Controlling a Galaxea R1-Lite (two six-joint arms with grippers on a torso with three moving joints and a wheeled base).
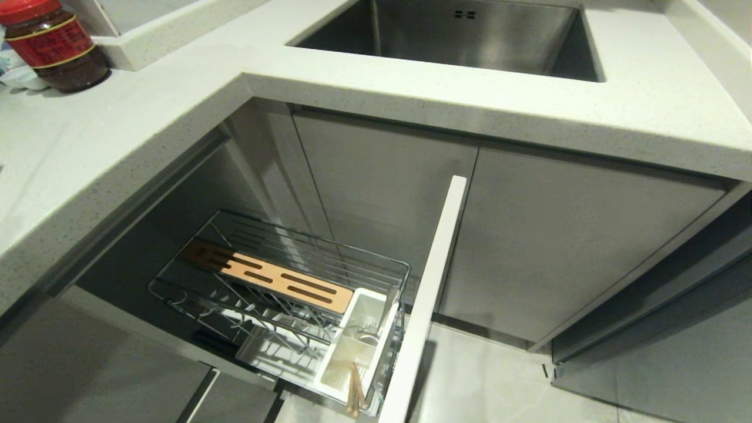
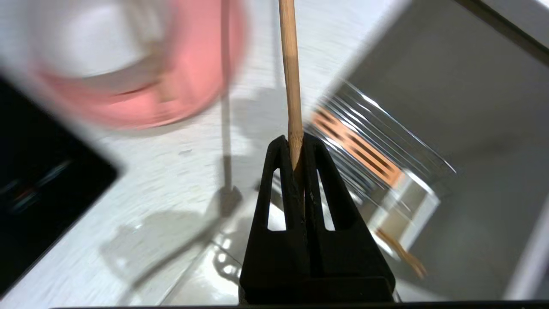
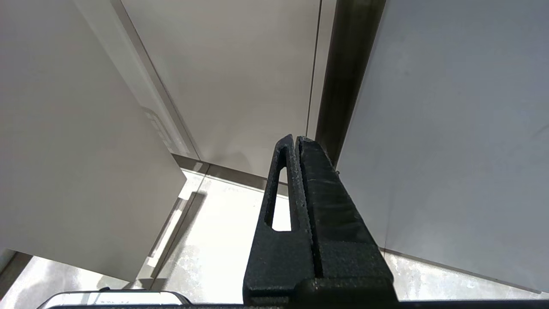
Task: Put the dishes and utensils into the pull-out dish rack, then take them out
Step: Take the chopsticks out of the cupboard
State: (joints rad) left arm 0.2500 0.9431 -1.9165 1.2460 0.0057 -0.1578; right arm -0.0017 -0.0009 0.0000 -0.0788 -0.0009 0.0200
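Black ribbed fingers of the left gripper (image 2: 296,143) fill the near field of the left wrist view, pinched tight on one light wooden chopstick (image 2: 290,77), a slim round stick projecting away past the tips. Behind it, blurred: pink oval plate (image 2: 180,81) w/ an off-white bowl (image 2: 85,43) resting in it, both on the pale speckled counter (image 2: 180,180); neither dish nor this gripper appears in the head view. Head view instead gives the pull-out dish rack (image 1: 282,276): chrome wire basket drawn out below the counter edge, slotted wooden strip (image 1: 267,276) across it, white plastic utensil holder (image 1: 352,346) at the end next to the white cabinet front (image 1: 426,299). More chopsticks stand tilted in the holder's near compartment; silver fork (image 1: 385,311) in the compartment behind. Steel sink (image 1: 458,35) and red-lidded jar (image 1: 53,44) above. Right wrist view: right gripper (image 3: 296,139), fingers pressed together on nothing, near flat grey cabinet panels and glossy floor tile.
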